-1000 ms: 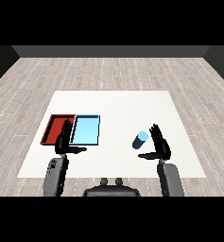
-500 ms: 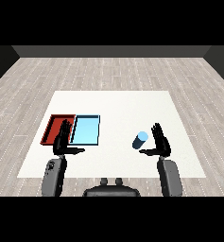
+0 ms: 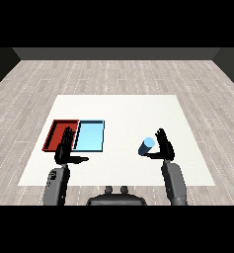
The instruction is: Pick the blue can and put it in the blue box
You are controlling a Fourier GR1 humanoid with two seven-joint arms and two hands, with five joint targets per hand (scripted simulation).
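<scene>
Standing just beside the blue can [image 3: 148, 146], the right hand [image 3: 165, 147] keeps its fingers spread.

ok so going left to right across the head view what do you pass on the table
red tray → left hand → light blue tray → blue can → right hand
</scene>
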